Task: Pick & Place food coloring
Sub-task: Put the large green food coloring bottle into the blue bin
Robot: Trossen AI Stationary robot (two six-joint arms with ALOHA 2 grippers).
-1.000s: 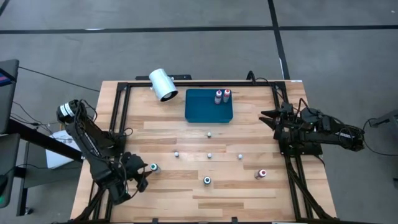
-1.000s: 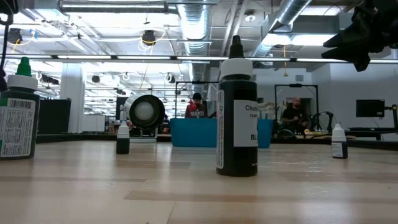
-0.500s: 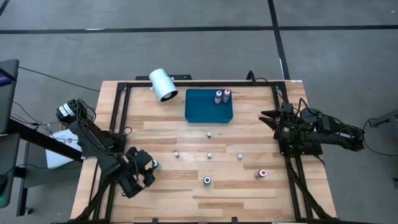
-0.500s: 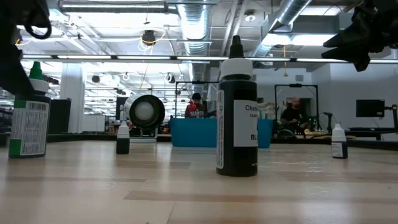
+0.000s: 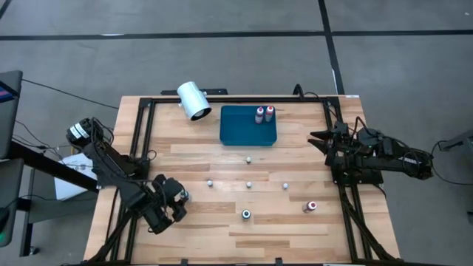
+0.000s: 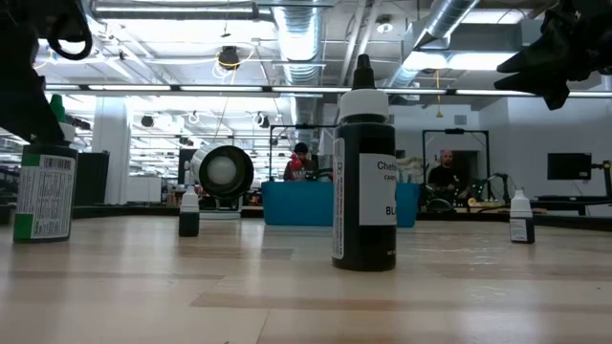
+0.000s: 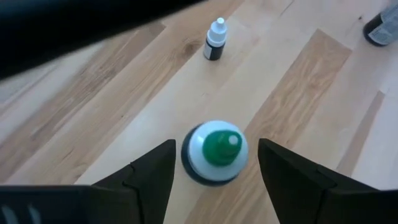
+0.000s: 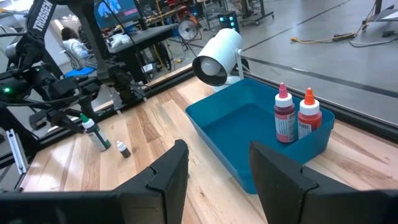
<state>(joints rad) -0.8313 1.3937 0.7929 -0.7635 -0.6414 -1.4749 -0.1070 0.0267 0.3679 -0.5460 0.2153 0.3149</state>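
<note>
The left gripper point(image 7: 214, 168) hangs over the near left part of the wooden surface point(image 5: 295, 170), its fingers point(image 7: 149, 180) spread wide on either side of an upright green-topped food coloring bottle point(image 7: 216, 151) without touching it. A red-topped bottle and an orange-topped bottle stand in the far right corner of the blue tray point(image 5: 240, 129), another red-topped bottle point(image 5: 311, 206) stands near right, and a second green-topped bottle point(image 5: 246, 214) stands near centre. The right gripper point(image 5: 318, 140) waits at the right edge, its fingers point(image 8: 165, 174) parted and holding nothing.
</note>
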